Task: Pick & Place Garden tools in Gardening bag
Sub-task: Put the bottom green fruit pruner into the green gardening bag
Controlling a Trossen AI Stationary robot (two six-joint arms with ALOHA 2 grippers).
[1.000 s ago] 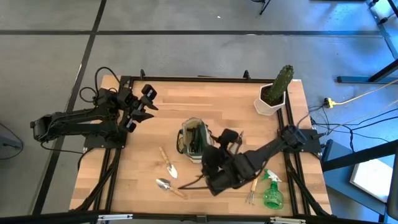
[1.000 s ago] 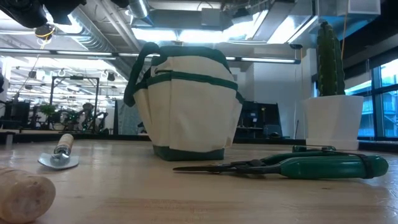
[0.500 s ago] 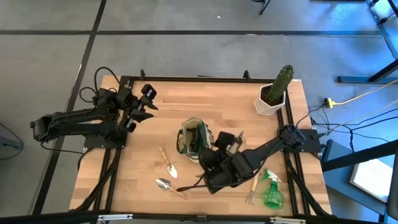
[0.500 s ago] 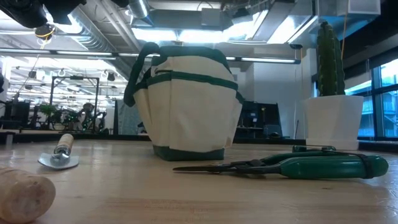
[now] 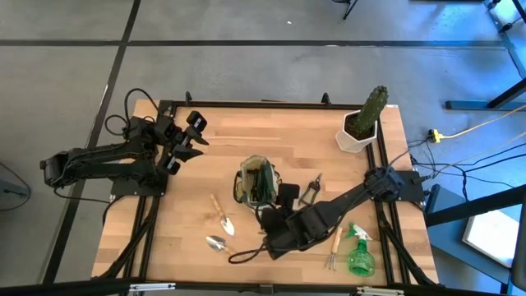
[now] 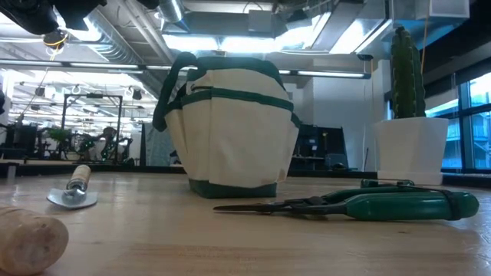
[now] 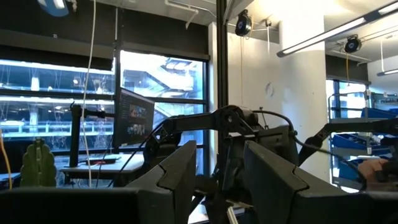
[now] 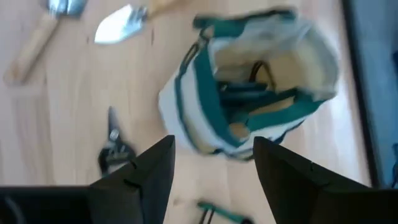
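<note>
The gardening bag (image 5: 256,182) stands upright on its base mid-table, mouth open, with green-handled tools inside (image 8: 249,90). Two wooden-handled trowels (image 5: 222,215) (image 5: 215,242) lie flat to its near left. A small pruner (image 5: 311,191) lies to its right. Green-handled shears (image 6: 368,203) lie flat in front of the bag. A hand fork (image 5: 333,247) and a green spray bottle (image 5: 359,253) lie at the near right. My right gripper (image 8: 214,171) hangs open beside the bag, tipped down toward it, nothing between its fingers. My left gripper (image 7: 225,177) is open, raised at the far left (image 5: 193,136).
A cactus in a white pot (image 5: 362,123) stands at the far right corner. My right arm (image 5: 345,201) stretches low across the near right of the table, over the shears. Bare wood (image 5: 271,136) lies between the bag and the far edge.
My right gripper has sunk a little and drifted toward the table's near edge, beside the bag. Its wrist has rolled and tipped, which uncovers the small pruner right of the bag. The tools and the bag have stayed where they were.
</note>
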